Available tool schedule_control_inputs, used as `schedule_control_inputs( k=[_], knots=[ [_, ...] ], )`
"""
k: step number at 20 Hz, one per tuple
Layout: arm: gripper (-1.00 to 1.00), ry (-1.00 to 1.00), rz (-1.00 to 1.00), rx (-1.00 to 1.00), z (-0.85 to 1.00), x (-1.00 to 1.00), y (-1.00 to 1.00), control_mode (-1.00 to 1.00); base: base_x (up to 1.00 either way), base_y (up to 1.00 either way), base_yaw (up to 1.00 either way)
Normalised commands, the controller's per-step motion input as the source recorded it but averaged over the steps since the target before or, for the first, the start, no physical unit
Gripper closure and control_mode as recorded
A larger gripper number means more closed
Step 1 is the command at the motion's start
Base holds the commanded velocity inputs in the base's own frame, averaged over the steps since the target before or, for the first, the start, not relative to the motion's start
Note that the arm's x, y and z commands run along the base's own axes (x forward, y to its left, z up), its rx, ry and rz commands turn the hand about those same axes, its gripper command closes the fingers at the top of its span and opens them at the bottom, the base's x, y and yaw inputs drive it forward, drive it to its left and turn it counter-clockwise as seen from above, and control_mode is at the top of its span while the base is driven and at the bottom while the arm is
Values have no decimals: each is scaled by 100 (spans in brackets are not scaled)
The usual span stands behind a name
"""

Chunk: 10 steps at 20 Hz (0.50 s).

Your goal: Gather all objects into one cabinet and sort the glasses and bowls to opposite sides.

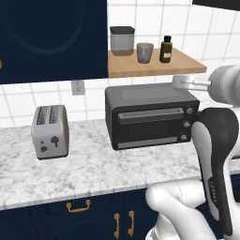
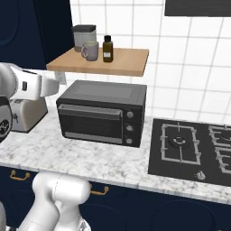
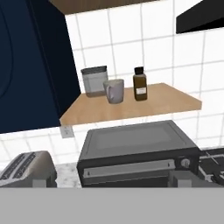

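My gripper (image 1: 180, 82) hangs well in front of the toaster oven (image 1: 149, 116), fingers spread wide and holding nothing. The grey-beige cup (image 1: 144, 52) stands mid-shelf on the wooden shelf (image 1: 187, 65), between the grey lidded canister (image 1: 122, 41) toward the cabinet end and the brown bottle (image 1: 165, 49) (each just beside it). The navy cabinet (image 1: 51, 40) adjoins the shelf's left end, door shut. A toaster (image 1: 50, 131) sits at the worktop's left.

A wooden shelf (image 1: 154, 65) carries a grey canister (image 1: 122, 40), a grey-beige cup (image 1: 144, 52) and a brown bottle (image 1: 165, 49) in a row. The marble counter (image 1: 89, 164) below bears a toaster (image 1: 50, 131), a toaster oven (image 1: 150, 116) and a hob (image 2: 194, 151)
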Motion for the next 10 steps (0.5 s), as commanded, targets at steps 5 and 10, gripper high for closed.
schedule_control_inputs(
  k=[5,10],
  knots=[
    [-100,0,-3,0,22,72,-3,-100,0,0,0],
    [-100,-2,0,0,4,67,0,-100,0,0,0]
  ],
)
